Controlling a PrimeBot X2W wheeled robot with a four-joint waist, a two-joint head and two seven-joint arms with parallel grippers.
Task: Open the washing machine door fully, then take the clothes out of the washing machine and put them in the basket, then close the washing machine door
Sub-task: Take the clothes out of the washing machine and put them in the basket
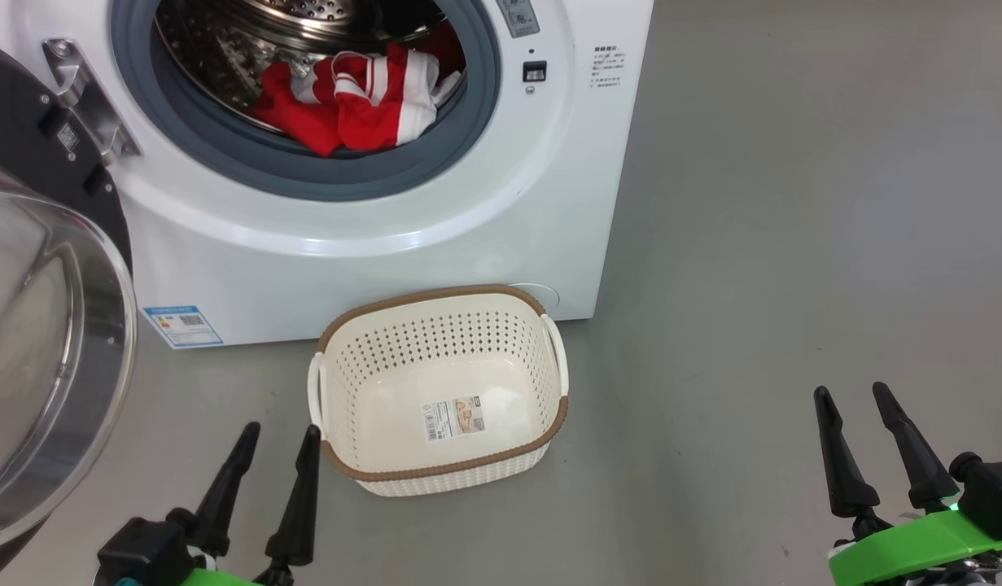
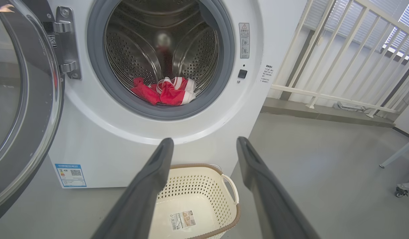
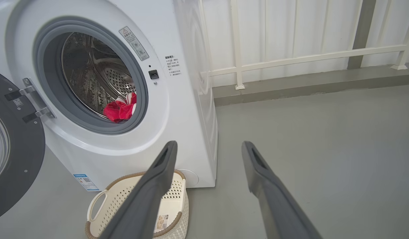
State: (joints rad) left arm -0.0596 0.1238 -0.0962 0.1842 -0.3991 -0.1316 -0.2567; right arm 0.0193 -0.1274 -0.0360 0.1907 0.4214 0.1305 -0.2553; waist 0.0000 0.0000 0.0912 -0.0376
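The washing machine [image 1: 484, 220] [image 2: 101, 146] [image 3: 177, 109] stands with its door [image 1: 37, 342] [image 2: 21, 99] [image 3: 11, 149] swung wide to the left on its hinge. Red and white clothes [image 1: 354, 102] [image 2: 166, 93] [image 3: 120, 109] lie in the steel drum near the gasket. The cream basket [image 1: 439, 391] [image 2: 197, 205] [image 3: 138, 205] sits on the floor in front of the machine, with only a sticker on its bottom. My left gripper [image 1: 279, 430] [image 2: 204, 141] is open, low, just left of the basket. My right gripper [image 1: 852, 393] [image 3: 207, 144] is open, well to the right of it.
Grey floor [image 1: 794, 244] stretches to the right of the machine. A white railing [image 2: 340, 66] [image 3: 290, 59] and a raised ledge run behind and to the right. A white leg on a caster [image 2: 402, 191] shows at the far right in the left wrist view.
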